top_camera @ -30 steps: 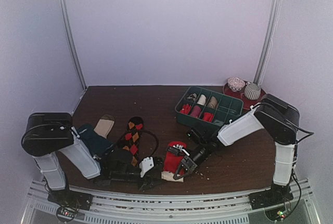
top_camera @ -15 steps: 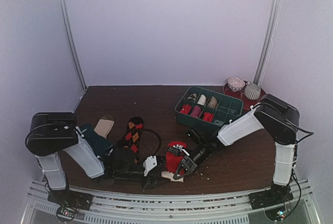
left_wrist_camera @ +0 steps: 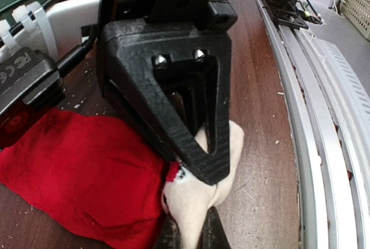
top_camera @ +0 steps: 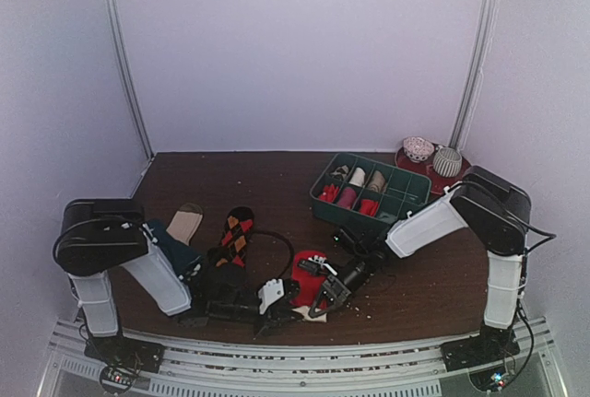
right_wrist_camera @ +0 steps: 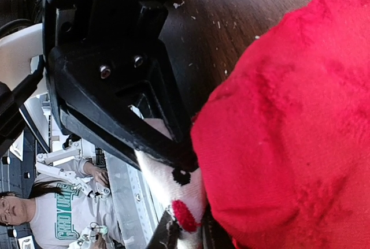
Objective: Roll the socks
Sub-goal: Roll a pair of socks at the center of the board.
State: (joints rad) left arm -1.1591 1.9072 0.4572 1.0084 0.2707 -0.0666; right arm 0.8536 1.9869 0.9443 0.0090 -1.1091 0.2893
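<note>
Then, left gripper [left_wrist_camera: 191,236] and right gripper [right_wrist_camera: 186,236], jaws narrow, tight on the beige cuff [left_wrist_camera: 228,171] of the red sock [left_wrist_camera: 87,174].

A dark brown wooden table [top_camera: 277,185] holds a green plastic tray with little boxes inside [top_camera: 407,200] at the back right. Rolls of red, white and tan cloth [top_camera: 355,185] sit in its left boxes. Just behind and to the right of the tray, a round red plate [top_camera: 458,174] carries a spotted bowl [top_camera: 418,149] and a striped cup [top_camera: 447,161].
</note>
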